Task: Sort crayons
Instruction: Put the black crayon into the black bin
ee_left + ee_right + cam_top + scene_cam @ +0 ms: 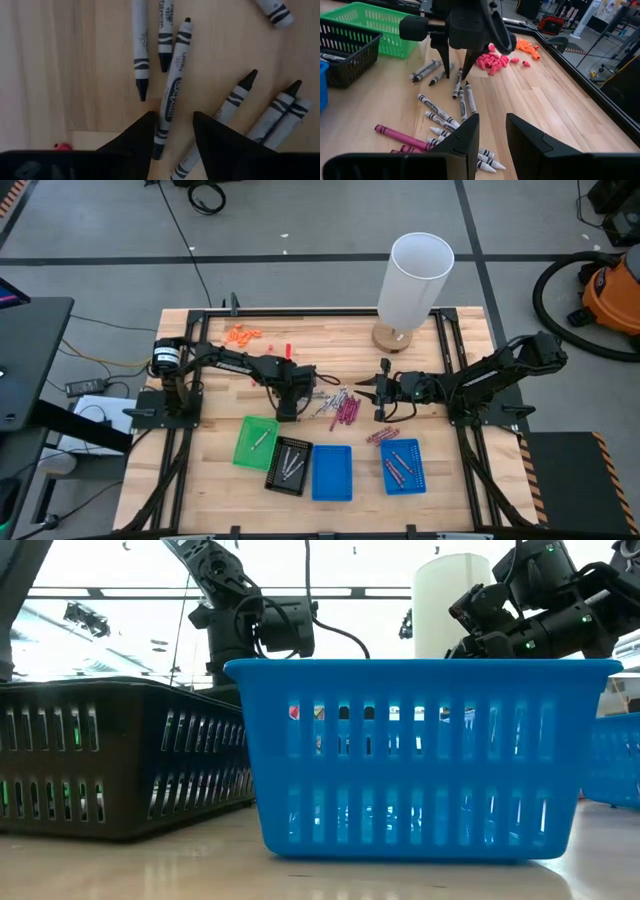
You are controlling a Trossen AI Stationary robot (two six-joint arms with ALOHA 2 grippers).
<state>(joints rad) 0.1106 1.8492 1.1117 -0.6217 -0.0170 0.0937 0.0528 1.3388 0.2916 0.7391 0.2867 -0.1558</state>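
- Your left gripper [172,137] is pointed down at the tabletop with its two dark fingers parted, one on each side of the lower end of a silvery-grey crayon with black bands [171,87]; nothing is clamped yet.
- From the right wrist view you can see that same left gripper [454,75] standing upright, its tips down among the scattered grey sticks.
- Your right gripper [492,135] hovers just beside the pile with its fingers spread apart and empty.
- The loose crayons [338,406] lie in the middle of the pale wooden table [330,345], between the two arms: grey ones nearer the left arm, maroon-magenta ones [400,136] nearer the right.
- A few more magenta crayons [381,436] lie just above the right blue slotted plastic tray [404,465], which already holds several.
- The green plastic tray [255,442] holds one grey stick, the black slotted tray [289,465] holds several, and the middle blue tray [332,472] looks bare.
- Small pink eraser caps [492,61] and orange bits [241,335] sit at the far side, and a tall white cylinder on a round wooden base [412,285] stands near the back edge.
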